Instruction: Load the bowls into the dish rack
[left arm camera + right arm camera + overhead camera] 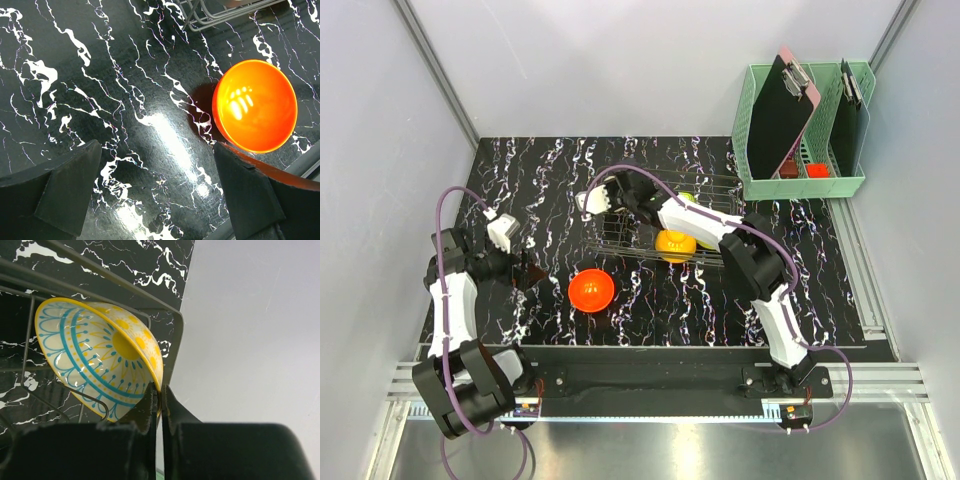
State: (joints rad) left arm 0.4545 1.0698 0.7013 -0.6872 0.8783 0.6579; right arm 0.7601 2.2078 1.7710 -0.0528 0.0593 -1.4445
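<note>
Nearest the arm bases, the left end effector (157,165) is hanging fully released above the black marbled tabletop (520,180), its two dark fingers spread wide and gripping nothing. Just to its right, the red-orange bowl (255,105) is sitting upright on the tabletop, outside the dish rack (620,243) and apart from those fingers. Farther back, the orange bowl (675,245) is lying in the near side of the rack, and the yellow-green bowl (687,199) is peeking out behind the right arm. At the rack's left end, the right end effector (160,397) is clenching tight on the rim of the cream-white bowl (100,355), which is tilting on its side against the rack's wires. Beyond the tabletop's far right corner, a mint-green basket (800,185) is holding clipboards.
</note>
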